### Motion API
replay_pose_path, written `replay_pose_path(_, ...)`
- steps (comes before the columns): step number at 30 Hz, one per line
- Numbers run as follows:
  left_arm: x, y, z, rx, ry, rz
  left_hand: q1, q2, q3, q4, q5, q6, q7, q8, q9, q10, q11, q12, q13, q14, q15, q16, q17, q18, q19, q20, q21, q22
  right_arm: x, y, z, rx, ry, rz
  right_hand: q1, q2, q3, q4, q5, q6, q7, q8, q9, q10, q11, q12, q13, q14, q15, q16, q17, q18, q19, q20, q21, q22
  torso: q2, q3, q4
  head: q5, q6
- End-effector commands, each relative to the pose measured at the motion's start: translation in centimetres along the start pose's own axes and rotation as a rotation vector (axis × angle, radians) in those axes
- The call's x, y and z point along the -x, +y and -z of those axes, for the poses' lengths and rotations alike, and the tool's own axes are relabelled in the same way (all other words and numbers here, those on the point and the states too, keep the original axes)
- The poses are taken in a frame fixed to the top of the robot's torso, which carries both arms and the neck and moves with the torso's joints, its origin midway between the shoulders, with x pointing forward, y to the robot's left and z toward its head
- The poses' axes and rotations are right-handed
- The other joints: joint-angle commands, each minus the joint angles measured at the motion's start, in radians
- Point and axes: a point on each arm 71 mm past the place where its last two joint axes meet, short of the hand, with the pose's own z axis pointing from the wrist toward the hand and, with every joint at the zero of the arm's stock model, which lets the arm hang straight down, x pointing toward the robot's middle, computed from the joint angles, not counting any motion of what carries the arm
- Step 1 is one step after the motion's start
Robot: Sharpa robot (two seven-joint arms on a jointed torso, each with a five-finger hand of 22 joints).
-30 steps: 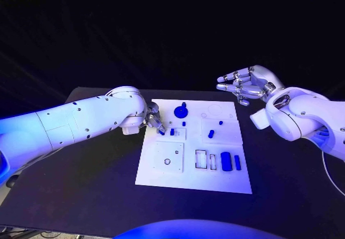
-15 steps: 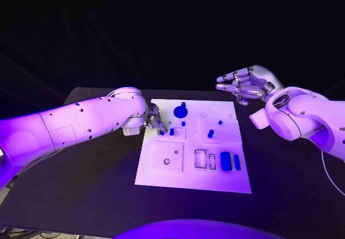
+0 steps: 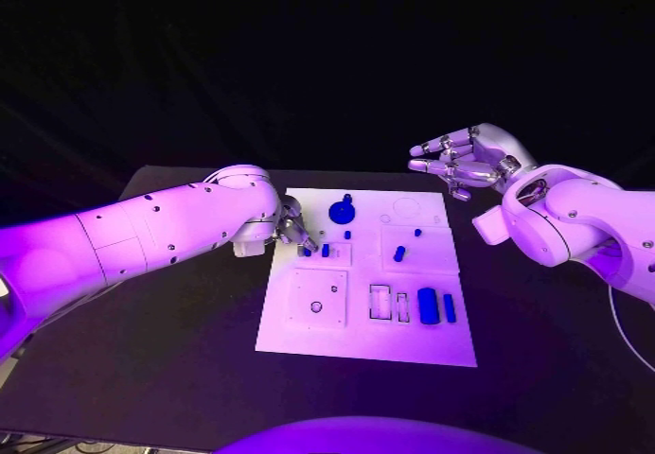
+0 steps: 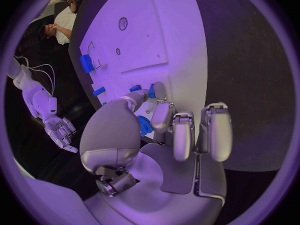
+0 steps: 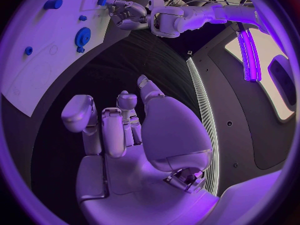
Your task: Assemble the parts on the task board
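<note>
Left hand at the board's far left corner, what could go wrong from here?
1. The left hand works with its fingers right by two small blue pegs and the blue gear; a slip could knock one loose.
2. The task board lies flat on the black table with no clamp visible, so a push might slide it.
3. The right hand hangs off the board, too far to steady anything.

Violet light washes a dim scene; the wrist views bend at their rims.

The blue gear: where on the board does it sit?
In the head view, the blue gear sits near the white board's far edge, just right of the left hand.
</note>
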Motion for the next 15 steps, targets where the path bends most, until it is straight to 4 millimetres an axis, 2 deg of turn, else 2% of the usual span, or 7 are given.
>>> replay_pose_path(1,-0.36,0.25,-0.22,0.020,0.021,-0.013,-0.013,-0.003,-0.026,0.009,-0.004,0.006,0.006,-0.007,-0.003,0.006,0.001,0.003,0.001,0.103,-0.008,0.002,0.263,-0.009,0.074,-0.004,0.003,0.213,-0.17,0.05,0.02,0.006,0.017,0.006,-0.002,0.006,-0.004,0.000,0.006,-0.009,0.001,0.005,0.000,-0.007,-0.001,-0.003,-0.001,0.051,0.006,-0.007,0.007,0.020,-0.008,0.000,-0.005,-0.001,0.000,-0.0007,-0.0005,-0.001,0.000)
replay_pose_path(9,-0.16,0.31,-0.23,0.014,0.003,0.002,-0.034,-0.032,-0.168,0.055,-0.013,0.018,0.007,-0.013,-0.007,0.009,0.001,0.006,0.008,0.103,-0.008,0.002,0.263,-0.011,0.076,-0.005,0.008,0.218,-0.16,0.03,0.03,0.005,0.019,0.006,-0.005,0.006,-0.006,0.002,0.006,-0.009,0.001,0.005,0.000,-0.007,-0.001,-0.003,-0.001,0.051,0.006,-0.007,0.007,0.020,-0.008,0.001,-0.005,-0.002,0.000,-0.0014,0.0004,-0.002,0.002)
replay_pose_path(10,-0.14,0.31,-0.22,0.012,0.001,0.004,-0.034,-0.030,-0.182,0.059,-0.034,0.019,0.006,-0.014,-0.007,0.009,0.001,0.006,0.009,0.103,-0.008,0.002,0.263,-0.011,0.077,-0.004,0.008,0.218,-0.16,0.03,0.03,0.005,0.019,0.006,-0.005,0.006,-0.006,0.002,0.006,-0.009,0.001,0.005,0.000,-0.007,-0.001,-0.003,-0.001,0.051,0.006,-0.007,0.007,0.020,-0.008,0.001,-0.005,-0.002,0.000,-0.0016,0.0003,-0.002,0.002)
replay_pose_path(12,-0.07,0.31,-0.15,0.008,-0.006,0.009,-0.026,-0.024,-0.221,0.073,-0.101,0.020,0.006,-0.016,-0.008,0.010,0.000,0.007,0.011,0.103,-0.008,0.002,0.263,-0.011,0.077,-0.005,0.008,0.219,-0.16,0.03,0.03,0.005,0.020,0.005,-0.005,0.006,-0.006,0.002,0.006,-0.009,0.001,0.005,0.000,-0.007,-0.001,-0.003,-0.001,0.051,0.006,-0.007,0.007,0.020,-0.008,0.001,-0.006,-0.003,0.000,-0.0014,0.0004,-0.004,0.001)
replay_pose_path(15,0.05,0.39,0.02,0.000,-0.020,0.020,-0.010,-0.013,-0.267,0.091,-0.140,0.022,0.005,-0.019,-0.010,0.010,0.000,0.006,0.012,0.103,-0.009,0.002,0.263,-0.011,0.077,-0.005,0.008,0.219,-0.15,0.01,0.03,0.005,0.020,0.006,-0.006,0.006,-0.008,0.003,0.007,-0.009,0.001,0.005,0.000,-0.007,-0.001,-0.003,-0.002,0.051,0.006,-0.008,0.007,0.021,-0.009,0.001,-0.007,-0.004,0.000,-0.0013,0.0006,-0.004,0.002)
